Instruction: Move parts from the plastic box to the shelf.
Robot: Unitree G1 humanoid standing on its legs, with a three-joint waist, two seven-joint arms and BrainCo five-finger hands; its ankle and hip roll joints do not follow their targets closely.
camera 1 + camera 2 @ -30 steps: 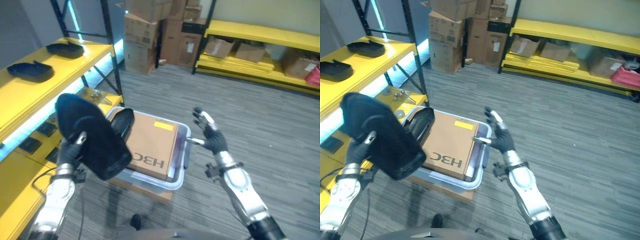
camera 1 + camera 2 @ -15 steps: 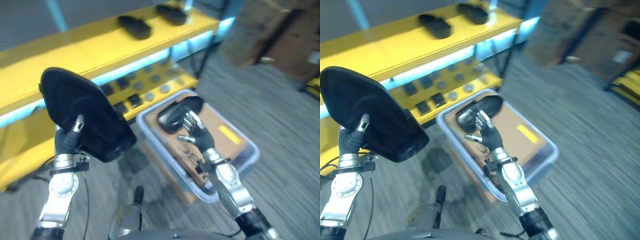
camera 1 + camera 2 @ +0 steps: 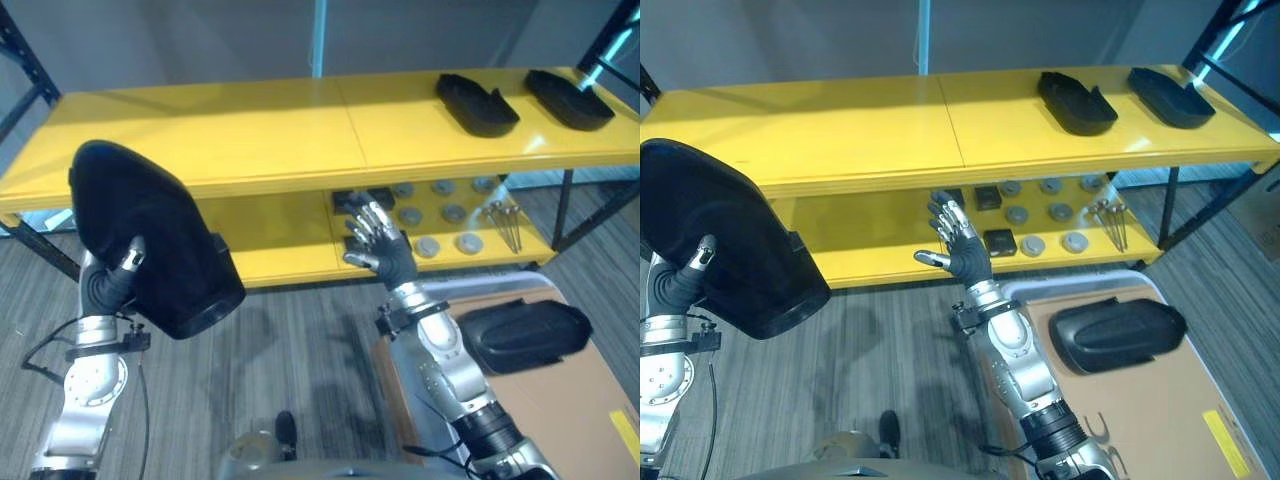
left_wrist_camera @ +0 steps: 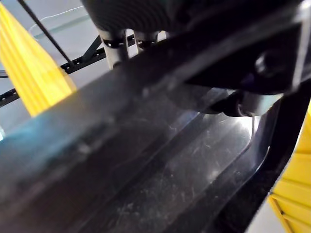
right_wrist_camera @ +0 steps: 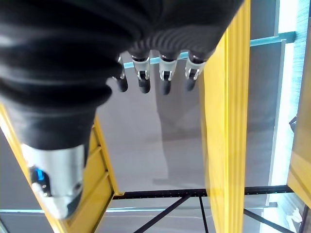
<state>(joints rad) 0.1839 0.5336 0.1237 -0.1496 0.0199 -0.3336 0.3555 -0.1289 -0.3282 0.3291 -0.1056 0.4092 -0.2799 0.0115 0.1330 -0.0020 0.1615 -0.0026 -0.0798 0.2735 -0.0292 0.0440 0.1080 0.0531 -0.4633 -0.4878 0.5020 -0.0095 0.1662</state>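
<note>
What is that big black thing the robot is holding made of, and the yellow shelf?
The big black part in the left hand looks like moulded plastic: smooth, slightly glossy, with fine scratches in the wrist view. The yellow shelf looks like painted metal, matte and flat, on dark metal posts; I can't tell for sure.

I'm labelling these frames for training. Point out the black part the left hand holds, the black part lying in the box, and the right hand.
held part [image 3: 175, 265], left eye view, its broad dark face
part in box [image 3: 1115, 333], right eye view, its top
right hand [image 3: 965, 257], right eye view, its palm
</note>
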